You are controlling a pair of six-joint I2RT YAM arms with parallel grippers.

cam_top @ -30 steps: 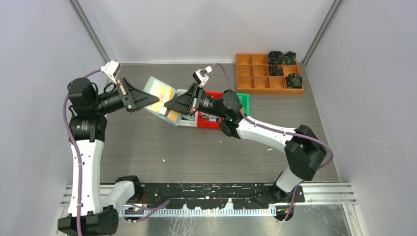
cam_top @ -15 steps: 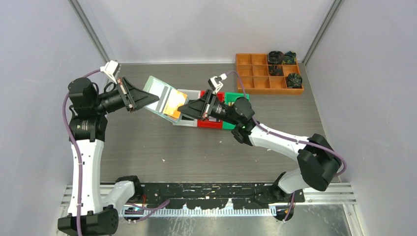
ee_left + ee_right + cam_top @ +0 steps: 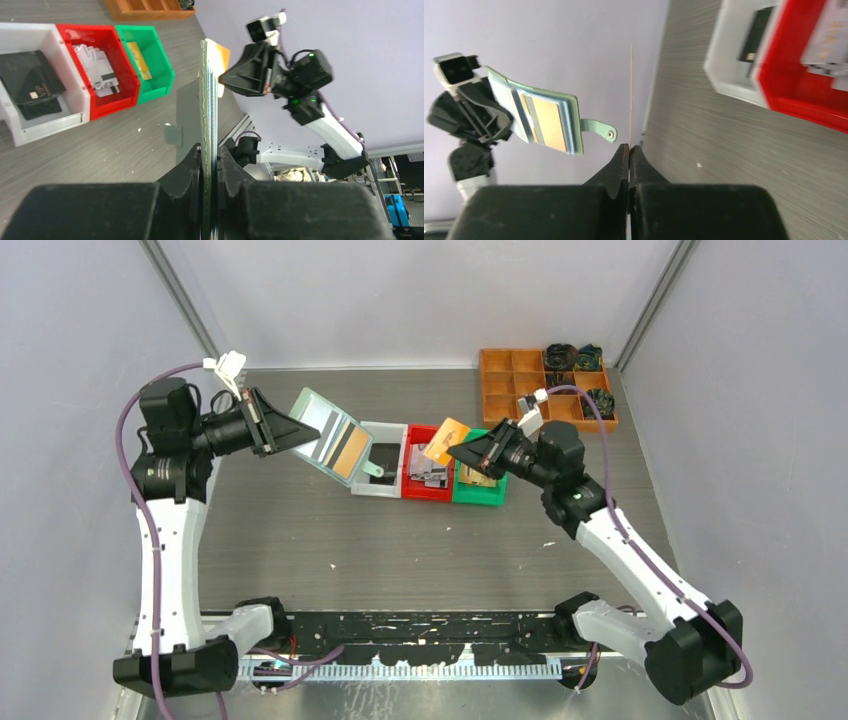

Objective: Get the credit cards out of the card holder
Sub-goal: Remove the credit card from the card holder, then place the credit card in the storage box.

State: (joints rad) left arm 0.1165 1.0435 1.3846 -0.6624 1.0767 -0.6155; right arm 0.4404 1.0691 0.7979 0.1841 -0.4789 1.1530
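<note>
At ten o'clock the card holder [image 3: 335,443] is clamped by the left gripper [image 3: 298,435], a gold card [image 3: 447,438] at its three o'clock pinched by the right gripper [image 3: 454,452].

The grey wood-grain desk [image 3: 330,540] looks matt; the white plastic bin [image 3: 375,490], red plastic bin [image 3: 427,494] and green plastic bin [image 3: 480,498] have smooth, glossy walls. The pale mint-green folding card holder [image 3: 318,418] at 10 o'clock has shiny translucent pockets, the thin orange plastic card [image 3: 447,440] looks smooth, and the compartment tray [image 3: 498,390] at 1 o'clock is wood.
</note>
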